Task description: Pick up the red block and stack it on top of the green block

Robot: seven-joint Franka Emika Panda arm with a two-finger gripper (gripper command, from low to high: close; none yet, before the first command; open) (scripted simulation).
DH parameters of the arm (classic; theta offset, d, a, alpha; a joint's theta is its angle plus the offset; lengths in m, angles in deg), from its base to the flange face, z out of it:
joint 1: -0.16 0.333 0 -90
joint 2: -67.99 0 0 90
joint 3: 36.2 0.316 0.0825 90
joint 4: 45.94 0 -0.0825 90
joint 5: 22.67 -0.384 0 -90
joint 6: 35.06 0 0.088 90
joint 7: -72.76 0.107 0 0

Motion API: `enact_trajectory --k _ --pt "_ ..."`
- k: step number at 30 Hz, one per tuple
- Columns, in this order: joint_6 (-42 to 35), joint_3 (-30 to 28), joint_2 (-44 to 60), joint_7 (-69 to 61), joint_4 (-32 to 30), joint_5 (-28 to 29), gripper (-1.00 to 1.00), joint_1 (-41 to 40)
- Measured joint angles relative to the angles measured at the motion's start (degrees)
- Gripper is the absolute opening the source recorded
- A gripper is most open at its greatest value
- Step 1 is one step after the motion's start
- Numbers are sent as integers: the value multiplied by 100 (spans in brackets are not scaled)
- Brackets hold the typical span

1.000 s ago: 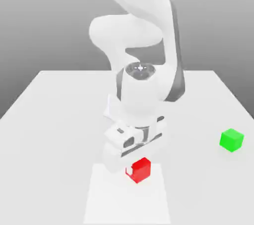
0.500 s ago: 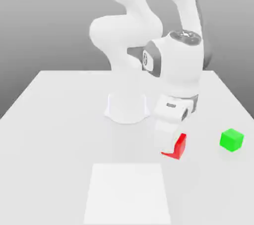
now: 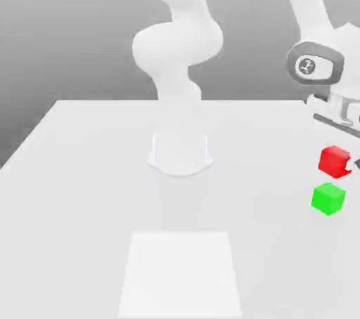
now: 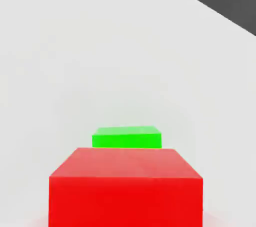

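The red block is off the desk, carried in the air at the right edge of the exterior view, with the claw clenched on it; a white fingertip shows at the cube's right side, under the arm's wrist in the upper right of the frame. The green block sits on the desk directly below the red one in that picture, and a visible gap lies between the two cubes, so they are apart, not touching.

In the hand view the red block fills the lower middle of the frame, and the green block peeks out just beyond its upper edge, roughly in line with it. That suggests the carried cube is near its place over the green one but perhaps not yet squarely above it.

As for progress, the pick-up is done and the carry looks close to finished. What is left, by my reading, is the final lining-up over the green block, the lowering until the red cube rests on its top face, and then letting go.
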Motion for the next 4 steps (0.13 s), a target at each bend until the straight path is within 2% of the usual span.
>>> enact_trajectory --k 1,4 --pt "186 -101 206 120 12 165 100 64" --pt "186 -101 206 120 12 165 100 64"
